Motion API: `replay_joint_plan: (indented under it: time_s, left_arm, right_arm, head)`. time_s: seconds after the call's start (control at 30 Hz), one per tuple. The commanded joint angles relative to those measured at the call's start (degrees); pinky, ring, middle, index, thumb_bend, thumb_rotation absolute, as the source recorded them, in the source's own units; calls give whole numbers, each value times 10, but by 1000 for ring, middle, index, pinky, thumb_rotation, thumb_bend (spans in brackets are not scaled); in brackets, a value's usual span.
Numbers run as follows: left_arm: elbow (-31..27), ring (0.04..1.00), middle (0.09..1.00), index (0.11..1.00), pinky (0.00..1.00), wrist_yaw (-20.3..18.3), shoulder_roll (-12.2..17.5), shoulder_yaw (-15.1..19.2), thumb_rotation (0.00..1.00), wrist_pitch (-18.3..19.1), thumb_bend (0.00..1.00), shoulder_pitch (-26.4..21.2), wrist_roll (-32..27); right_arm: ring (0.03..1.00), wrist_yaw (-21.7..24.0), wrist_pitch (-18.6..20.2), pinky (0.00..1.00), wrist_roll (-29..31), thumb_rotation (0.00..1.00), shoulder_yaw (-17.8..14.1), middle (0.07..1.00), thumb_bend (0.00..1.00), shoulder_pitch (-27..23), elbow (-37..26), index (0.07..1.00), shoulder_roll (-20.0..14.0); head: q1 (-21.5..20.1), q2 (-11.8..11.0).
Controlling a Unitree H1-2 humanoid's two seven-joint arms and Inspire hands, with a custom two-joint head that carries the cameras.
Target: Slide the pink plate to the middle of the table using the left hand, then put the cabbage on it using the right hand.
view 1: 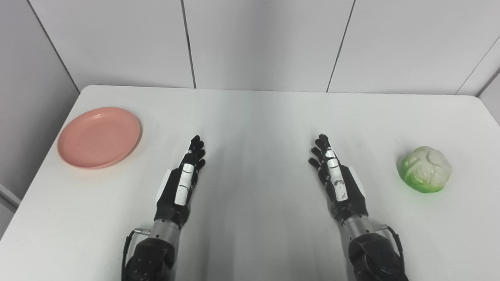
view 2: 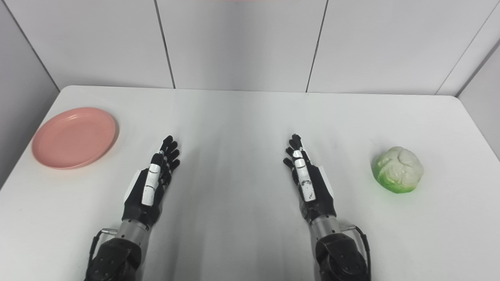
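Left robot hand flat, fingers extended, empty; right robot hand likewise. Round pink plastic plate left of left robot hand, apart: likely light, stiff, slides by rim. Pale green-white cabbage head right of right robot hand on white surface: rounded, needs wide wrap.

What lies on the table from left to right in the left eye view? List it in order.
pink plate → left hand → right hand → cabbage. All are on the white table, apart from one another; both hands hold nothing.
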Motion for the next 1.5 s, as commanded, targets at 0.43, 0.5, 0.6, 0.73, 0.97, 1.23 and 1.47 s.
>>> replay_joint_plan:
  time_s: [0.43,0.5,0.6,0.73,0.97,1.23,1.47]
  left_arm:
    - [57,984,995,1000,979,34,-28,-15,1000,-51,771,-22,42]
    - [60,982,993,1000,981,34,-29,-15,1000,-52,780,-23,41]
    - [63,989,997,1000,994,32,-28,-16,1000,-56,778,-25,41]
    - [68,996,999,1000,999,32,-31,-17,1000,-62,768,-25,40]
    - [78,989,997,1000,989,39,-35,-18,1000,-71,782,-27,49]
    - [84,986,992,994,996,44,-33,-25,1000,-64,815,-31,62]
    - [96,990,990,991,987,48,-37,-30,1000,-69,823,-38,69]
  right_arm:
    - [1000,33,-75,1000,42,1000,-14,1000,610,-5,32,1000,-28]
    - [1000,33,-77,1000,45,1000,-14,1000,610,-6,35,1000,-29]
    - [1000,34,-78,1000,47,1000,-14,1000,605,-6,35,1000,-30]
    - [1000,35,-78,1000,49,1000,-13,1000,590,-5,34,1000,-32]
    - [1000,31,-76,1000,45,1000,-14,1000,576,-4,29,1000,-32]
    - [1000,36,-77,1000,62,1000,-18,1000,544,-8,36,1000,-32]
    - [1000,33,-70,1000,55,1000,-15,1000,577,-6,28,1000,-41]
  head:
    - [70,-29]
    - [73,-30]
    - [76,-32]
    - [82,-35]
    - [91,-35]
    - [121,-41]
    - [140,-48]
